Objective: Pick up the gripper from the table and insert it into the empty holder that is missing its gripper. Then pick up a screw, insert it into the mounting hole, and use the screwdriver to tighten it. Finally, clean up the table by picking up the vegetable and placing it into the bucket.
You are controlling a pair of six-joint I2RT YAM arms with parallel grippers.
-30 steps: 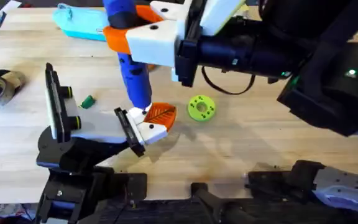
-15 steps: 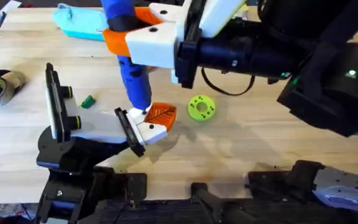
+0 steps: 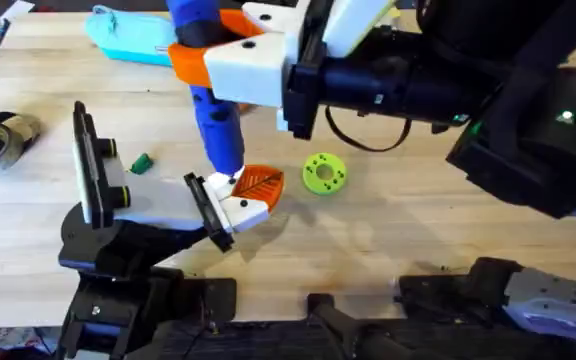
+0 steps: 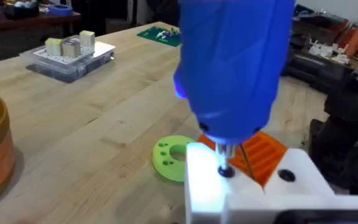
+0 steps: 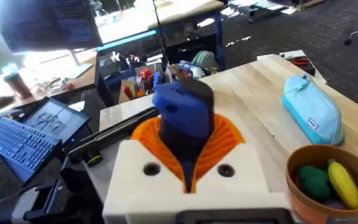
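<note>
pale wooden planks make up the table, with a light-blue pouch lying at its far edge and a lime-green disc with holes near the middle. nothing has visibly shifted since half a second ago or the second before: the arms, the tool and the loose parts sit where they did. the right gripper, white with orange ribbed pads, is clamped around the blue screwdriver, which stands nearly upright. its thin metal tip presses down onto a dark screw head in the white body of the gripper, whose flat orange finger points toward the disc. that part sits seated in the black holder at the near left of the table, the left arm's wrist camera looking at it close up; whether the left gripper is clenched or released cannot be told. the small dark-green vegetable lies on the wood just beyond the holder, apart from it. the orange-brown bucket holds a green and a yellow item.
</note>
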